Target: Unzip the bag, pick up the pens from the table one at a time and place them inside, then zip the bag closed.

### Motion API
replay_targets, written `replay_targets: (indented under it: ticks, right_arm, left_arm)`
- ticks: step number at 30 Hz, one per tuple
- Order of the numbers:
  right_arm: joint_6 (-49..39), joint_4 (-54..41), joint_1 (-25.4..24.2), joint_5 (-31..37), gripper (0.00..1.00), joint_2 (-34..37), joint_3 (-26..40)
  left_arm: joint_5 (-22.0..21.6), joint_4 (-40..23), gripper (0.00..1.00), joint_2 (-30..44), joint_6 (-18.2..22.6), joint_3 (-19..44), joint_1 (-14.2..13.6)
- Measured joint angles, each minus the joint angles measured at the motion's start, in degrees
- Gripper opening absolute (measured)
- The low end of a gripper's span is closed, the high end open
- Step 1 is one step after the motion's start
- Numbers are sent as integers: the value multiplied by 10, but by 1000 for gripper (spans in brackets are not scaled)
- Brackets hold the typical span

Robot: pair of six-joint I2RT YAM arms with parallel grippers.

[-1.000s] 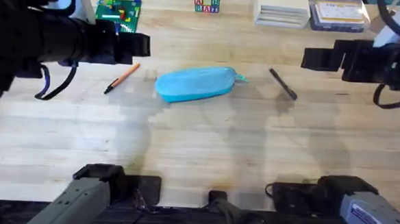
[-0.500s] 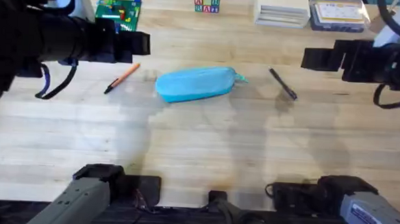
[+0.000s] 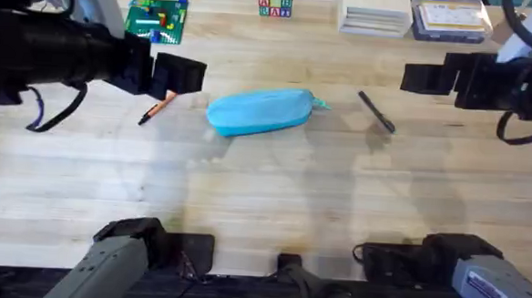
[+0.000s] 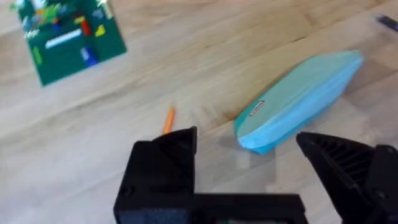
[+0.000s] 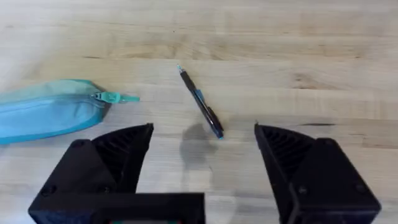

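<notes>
Light blue soft fabric pencil pouch [image 3: 259, 110], elongated oval, lies mid-table toward the far side, zipper run shut; small teal pull tab [image 3: 320, 103] at its right end, plain in the right wrist view [image 5: 117, 98].

Hidden or partial:
- Thin orange stick pen with dark tip [image 3: 157, 108], left of the pouch. Its far end is covered in the overhead view by the left gripper [image 3: 180, 74]. In the left wrist view just a short orange stub [image 4: 168, 119] shows past the black finger [image 4: 163, 171].
- Thin black stick pen [image 3: 376, 111], right of the pouch and apart from it, fully in sight on the light wooden plank tabletop [image 3: 273, 195]; a bluish section shows along its barrel [image 5: 200, 101].
- Left arm large, dark, blurred in the overhead view; arm bases cut off at the near edge.
- Far-side clutter: green brick baseplate [image 3: 158, 16], letter blocks [image 3: 275, 3], white box [image 3: 375, 11], clear case [image 3: 451, 18], partly cropped.

Grippers:
- Left: fingers spread wide, holding nothing, over the orange pen's far end.
- Right gripper [image 3: 427, 77]: fingers spread wide, holding nothing, raised to the right of the black pen.

Change from half a second ago: left gripper has shifted right and nearer, now overlapping the orange pen. Right gripper, pouch and both pens unmoved.
</notes>
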Motion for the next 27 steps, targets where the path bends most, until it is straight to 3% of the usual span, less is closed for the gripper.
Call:
replay_targets:
  ticks: [8,13,24,27]
  right_arm:
    - [0,0,0,0,997,0,0]
    - [0,0,0,0,997,0,0]
    - [0,0,0,0,997,0,0]
    - [0,0,0,0,996,0,0]
  left_arm:
    - [172,-27,991,19,165,0,77]
    - [239,-24,993,63,227,0,102]
    - [241,-37,993,124,259,0,105]
    - [242,-49,993,135,295,1,105]
